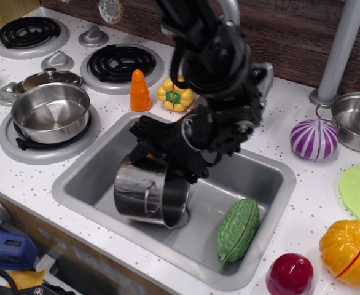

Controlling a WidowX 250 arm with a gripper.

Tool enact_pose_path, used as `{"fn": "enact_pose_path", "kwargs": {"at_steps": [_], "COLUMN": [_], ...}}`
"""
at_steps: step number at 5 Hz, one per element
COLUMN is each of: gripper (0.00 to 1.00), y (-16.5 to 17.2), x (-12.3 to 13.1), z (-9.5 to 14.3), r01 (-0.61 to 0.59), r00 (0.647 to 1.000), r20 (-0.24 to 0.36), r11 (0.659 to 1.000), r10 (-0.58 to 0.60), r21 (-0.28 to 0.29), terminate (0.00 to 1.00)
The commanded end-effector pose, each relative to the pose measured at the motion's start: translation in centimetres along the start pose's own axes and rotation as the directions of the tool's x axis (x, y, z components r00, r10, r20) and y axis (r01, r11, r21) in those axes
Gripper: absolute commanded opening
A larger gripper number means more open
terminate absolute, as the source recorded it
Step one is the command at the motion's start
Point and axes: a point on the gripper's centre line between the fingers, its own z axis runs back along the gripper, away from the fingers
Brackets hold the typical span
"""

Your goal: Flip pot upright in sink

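The shiny steel pot (144, 195) lies on its side in the left part of the grey sink (260, 178), opening to the right, with a wire loop handle facing front. My black gripper (161, 158) sits right on the pot's top rim and leaves most of its opening in view. Its fingers straddle the rim and look closed on it, one inside and one outside. The arm rises behind it to the upper middle of the view and hides the faucet.
A green bumpy toy gourd (238, 229) lies in the sink's right front. A wide steel pan (50, 112) sits on the left burner. An orange carrot (140, 90) and yellow pepper (175, 92) stand behind the sink. A purple toy (314, 139), a small steel pan (357, 120), a pumpkin (351, 252) and a red ball (290, 275) are on the right.
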Motion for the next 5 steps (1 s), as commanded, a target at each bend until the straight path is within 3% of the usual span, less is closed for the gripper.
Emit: {"fn": "enact_pose_path", "kwargs": {"at_steps": [1,2,3,4,5], "gripper": [0.00,0.00,0.00,1.00,1.00], "y": [0.9,2.2,3.1,3.0,2.9], "x": [0.2,-0.2,-0.4,-0.1,0.2], "z": [-0.3,-1.2,-2.7,-3.5,-2.7], "r01": [0.003,0.005,0.016,0.047,0.089], "r00": [1.000,1.000,1.000,0.998,0.996], "r20": [0.011,-0.004,-0.011,-0.001,0.048], "r11": [0.988,0.957,0.893,0.857,0.884], "r10": [-0.001,-0.006,-0.024,-0.055,-0.076], "r21": [-0.153,-0.289,-0.450,-0.513,-0.458], "terminate": [0.00,0.00,0.00,0.00,0.00]}}
